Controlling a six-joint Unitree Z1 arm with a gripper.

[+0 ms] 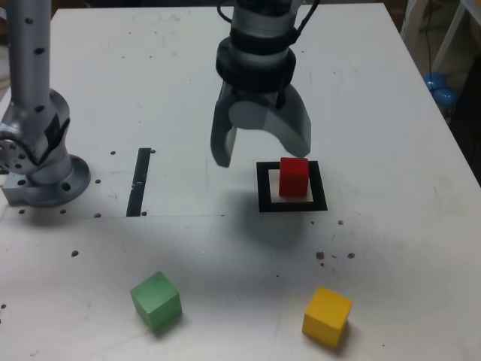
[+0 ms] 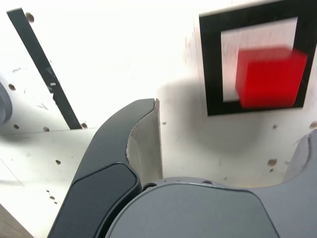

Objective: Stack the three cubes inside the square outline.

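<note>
The red cube (image 1: 294, 177) rests inside the square outline (image 1: 264, 188), toward its right side in the exterior view. My gripper (image 1: 261, 154) hangs above and to the left of it, open, with nothing between its spread jaws. The wrist view shows the red cube (image 2: 270, 77) sitting free in the square outline (image 2: 210, 64), with one dark finger (image 2: 124, 144) well to its side. The green cube (image 1: 156, 301) lies near the front on the exterior view's left. The yellow cube (image 1: 328, 316) sits near the front on that view's right.
A straight black tape strip (image 1: 140, 180) lies to the exterior view's left of the outline. The arm's grey base (image 1: 37, 158) stands at the far left. The white table's right edge (image 1: 451, 135) runs close by, and small holes dot the top.
</note>
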